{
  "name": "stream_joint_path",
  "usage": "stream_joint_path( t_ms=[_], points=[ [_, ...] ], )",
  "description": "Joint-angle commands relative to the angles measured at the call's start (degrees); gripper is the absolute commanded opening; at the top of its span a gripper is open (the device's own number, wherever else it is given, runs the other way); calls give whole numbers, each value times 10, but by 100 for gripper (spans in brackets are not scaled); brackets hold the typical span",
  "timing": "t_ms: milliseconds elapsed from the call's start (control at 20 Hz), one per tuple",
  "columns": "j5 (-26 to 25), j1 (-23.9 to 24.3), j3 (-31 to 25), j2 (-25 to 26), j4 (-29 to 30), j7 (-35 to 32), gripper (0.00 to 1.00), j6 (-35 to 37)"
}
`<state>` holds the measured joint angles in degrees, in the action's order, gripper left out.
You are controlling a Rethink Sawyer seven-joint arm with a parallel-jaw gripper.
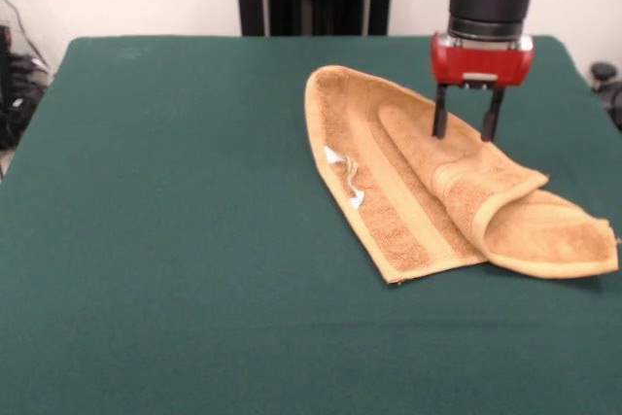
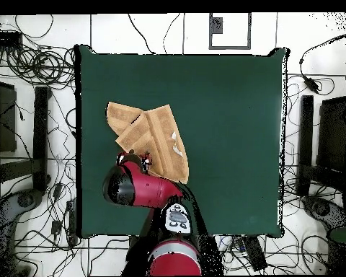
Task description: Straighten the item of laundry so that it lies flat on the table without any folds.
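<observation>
The item of laundry [image 1: 428,177] is a tan terry towel, folded over on itself on the right half of the green table [image 1: 175,221]. Its right end curls into a thick roll, and a small white tag [image 1: 345,174] shows on the left flap. My gripper [image 1: 466,125] hangs open just above the towel's far part, both dark fingers pointing down with a gap between them and nothing held. From overhead the towel [image 2: 151,137] lies toward the table's [image 2: 233,144] left side, and my gripper [image 2: 140,160] sits at its lower edge, mostly hidden by the red arm.
Cables and equipment stands [image 2: 39,137] ring the table on the floor. The red arm [image 2: 143,189] reaches in over the table's bottom edge in the overhead view. The table's green cloth [image 1: 146,289] stretches wide to the left of the towel in the front view.
</observation>
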<state>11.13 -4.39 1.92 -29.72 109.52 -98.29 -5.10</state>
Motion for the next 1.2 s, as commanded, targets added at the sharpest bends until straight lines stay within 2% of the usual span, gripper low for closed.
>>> stream_joint_path(
  t_ms=[50, 600, 1000, 1200],
  points=[
    [-5, -26, -54, 40, 31, -104, 100, 33],
    [2, -46, -67, 44, 41, -120, 100, 23],
    [6, -78, -5, 72, 26, -105, 100, 18],
    [-9, -71, 5, 90, 24, -96, 100, 2]
  ],
)
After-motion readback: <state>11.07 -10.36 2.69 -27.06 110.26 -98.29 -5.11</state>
